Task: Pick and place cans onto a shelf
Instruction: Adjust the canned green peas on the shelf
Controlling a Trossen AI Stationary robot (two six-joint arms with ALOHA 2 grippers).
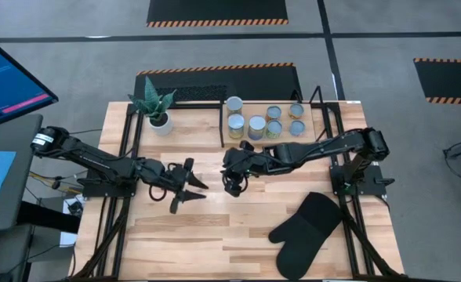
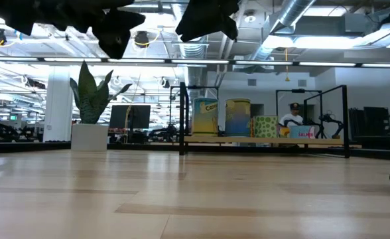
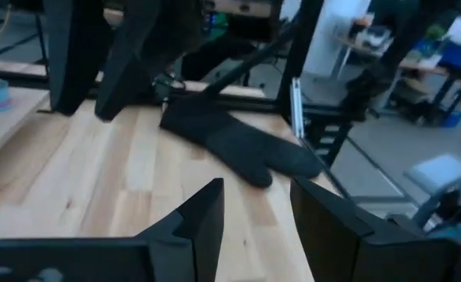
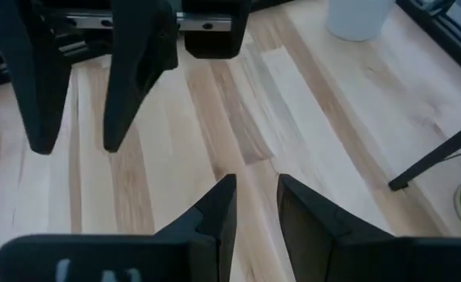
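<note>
Item: my two dark grippers, both empty, raised over bare wood at mid-frame of the high view.

My left gripper (image 1: 190,193) sits just left of centre, its two dark fingers (image 3: 203,215) spread with a clear gap, holding and touching nothing. My right gripper (image 1: 232,186) sits just right of centre, near the left one; its fingers (image 4: 221,205) stand a little apart with only light wooden table (image 1: 215,243) planks showing between them. The small round metal cans (image 1: 255,125), pale blue and silver on top, stand clustered in the low black-barred shelf (image 1: 270,106) at upper centre. White-potted green plant (image 1: 157,110) at upper left of the table; black oven mitt (image 1: 305,227) flat at lower right.
</note>
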